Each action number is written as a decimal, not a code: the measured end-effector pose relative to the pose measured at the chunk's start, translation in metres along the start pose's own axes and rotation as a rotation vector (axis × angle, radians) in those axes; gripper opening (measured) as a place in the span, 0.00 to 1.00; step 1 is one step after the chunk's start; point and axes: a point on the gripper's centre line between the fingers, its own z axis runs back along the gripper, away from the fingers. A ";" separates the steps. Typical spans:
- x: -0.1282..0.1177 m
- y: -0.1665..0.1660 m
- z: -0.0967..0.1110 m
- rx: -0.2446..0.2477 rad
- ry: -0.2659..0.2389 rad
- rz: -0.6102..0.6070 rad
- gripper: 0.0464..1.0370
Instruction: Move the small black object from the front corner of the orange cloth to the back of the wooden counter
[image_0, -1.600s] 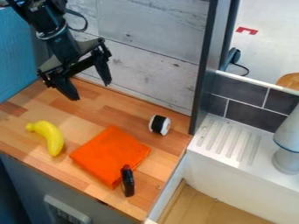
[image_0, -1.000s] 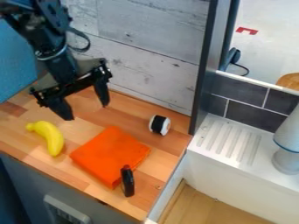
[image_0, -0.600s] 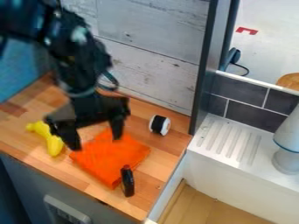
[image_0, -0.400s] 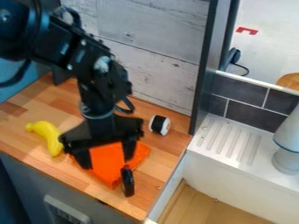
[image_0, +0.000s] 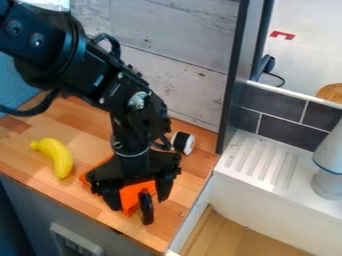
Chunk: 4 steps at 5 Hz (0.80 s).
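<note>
The gripper (image_0: 139, 196) hangs over the orange cloth (image_0: 131, 196) with its jaws spread apart. The cloth lies on the wooden counter (image_0: 79, 131) below and between them. Near the jaws' tips, by the cloth's edge, is a black object. Well apart, to one side of the jaws, lies a yellow banana (image_0: 60, 159); behind them, beside the arm, is a black-and-white roll (image_0: 188, 143).

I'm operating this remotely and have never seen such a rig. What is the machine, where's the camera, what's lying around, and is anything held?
The machine is a black robot arm ending in a two-finger claw. One fixed camera supplies every picture, looking down at a slant.

On the wooden counter lie a folded orange cloth, a yellow banana and a black-and-white round object. The claw hangs open over the cloth, near a slim black object. It appears to hold nothing.
</note>
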 end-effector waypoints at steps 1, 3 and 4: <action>-0.001 -0.003 -0.016 0.004 0.007 0.011 0.96; 0.001 -0.010 -0.039 0.029 0.025 -0.007 0.91; 0.006 -0.015 -0.039 0.008 0.014 -0.017 0.64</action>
